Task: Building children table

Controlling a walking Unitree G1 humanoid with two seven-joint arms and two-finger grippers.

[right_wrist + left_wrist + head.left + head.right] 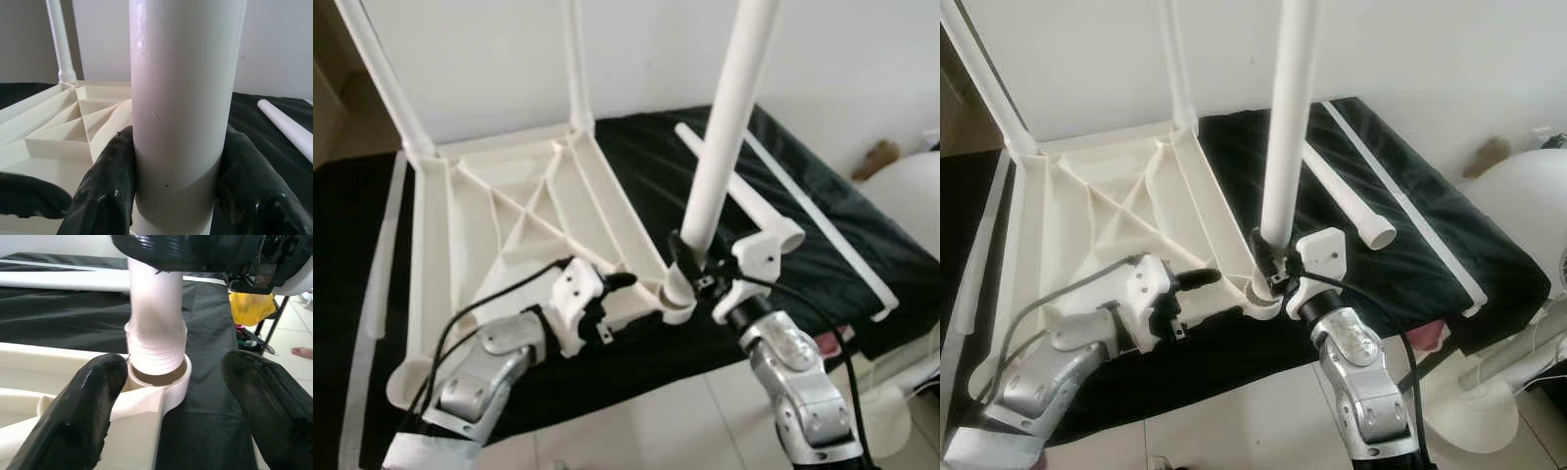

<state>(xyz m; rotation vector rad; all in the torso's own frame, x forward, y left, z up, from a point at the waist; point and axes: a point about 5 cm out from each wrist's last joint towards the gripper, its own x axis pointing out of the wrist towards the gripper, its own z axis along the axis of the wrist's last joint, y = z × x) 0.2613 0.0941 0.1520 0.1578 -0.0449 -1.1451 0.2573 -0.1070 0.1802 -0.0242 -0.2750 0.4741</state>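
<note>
The right gripper [1271, 262] squeezes the white table leg [1290, 117] w/ both black fingers [110, 186], low down, just above the screw end. The leg stands almost straight up, tipped a bit. Its bottom end w/ the ridges is just over the round corner socket [166, 382] of the upside-down table top [509, 225]. In the left wrist view all the ridges show above the socket opening, so the leg looks not yet in.

The left gripper [612, 294] is spread wide, holding nothing. Its two fingers [83, 406] sit one on each side of the socket, near it, maybe touching the table frame, can't tell for sure. It looks ready to keep the corner from sliding.

The table top lies on a black cloth [803, 225], ribs facing up. Two legs are already standing at the far corners: far-left leg [382, 69] & far-right leg [576, 59]. One more spare leg [1351, 201] lies on the cloth just past the right gripper, & a long thin white strip [1410, 215] lies beside it.

Step now: fitting leg no. 3 into the near corner. Next, I think, the leg needs to stand straight & get twisted round & round till the ridges go all the way in. The left side should hold the frame so it doesn't turn too. If the leg leans, the ridges could go in crooked & jam.
</note>
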